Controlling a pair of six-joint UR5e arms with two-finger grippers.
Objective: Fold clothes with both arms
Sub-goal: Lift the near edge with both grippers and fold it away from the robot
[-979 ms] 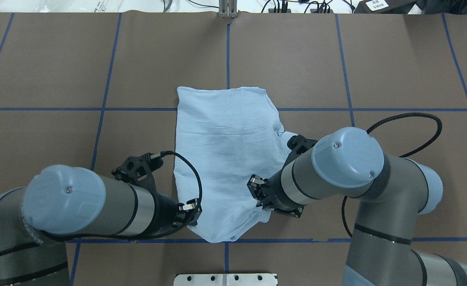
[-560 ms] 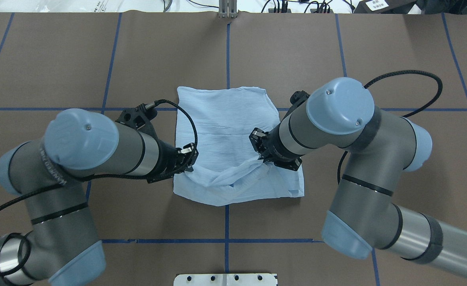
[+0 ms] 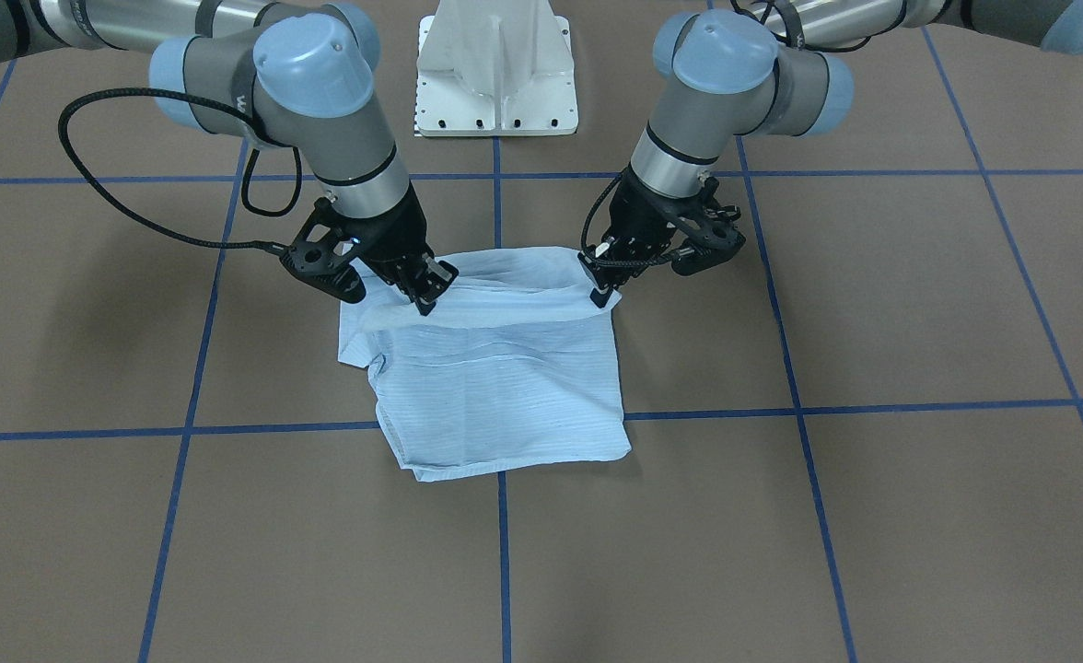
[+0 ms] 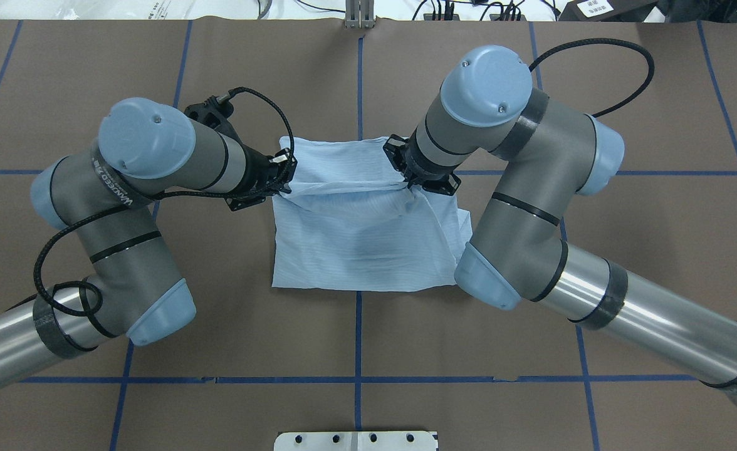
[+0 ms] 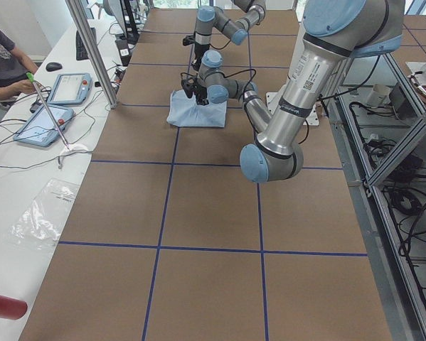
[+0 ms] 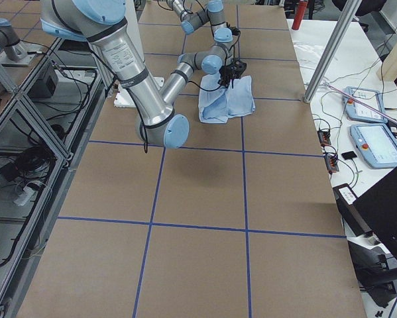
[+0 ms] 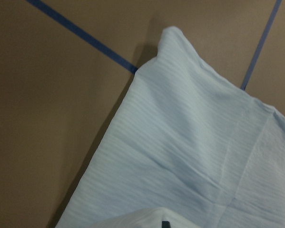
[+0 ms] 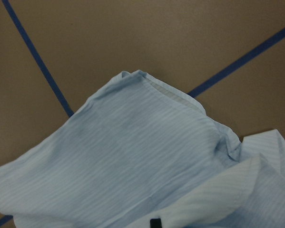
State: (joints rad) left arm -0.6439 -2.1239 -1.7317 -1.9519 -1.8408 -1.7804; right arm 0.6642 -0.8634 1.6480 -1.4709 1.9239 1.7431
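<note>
shirt sits in the middle of the table, doubled over on itself, right on a crossing of blue tape. left pincer is pinching one corner of the raised edge, right pincer is pinching the other, and that edge runs taut between them well above the cloth. a strip of the lower layer shows beyond it, on the side away from the robot. both wrist views show striped cloth over brown table.
</note>
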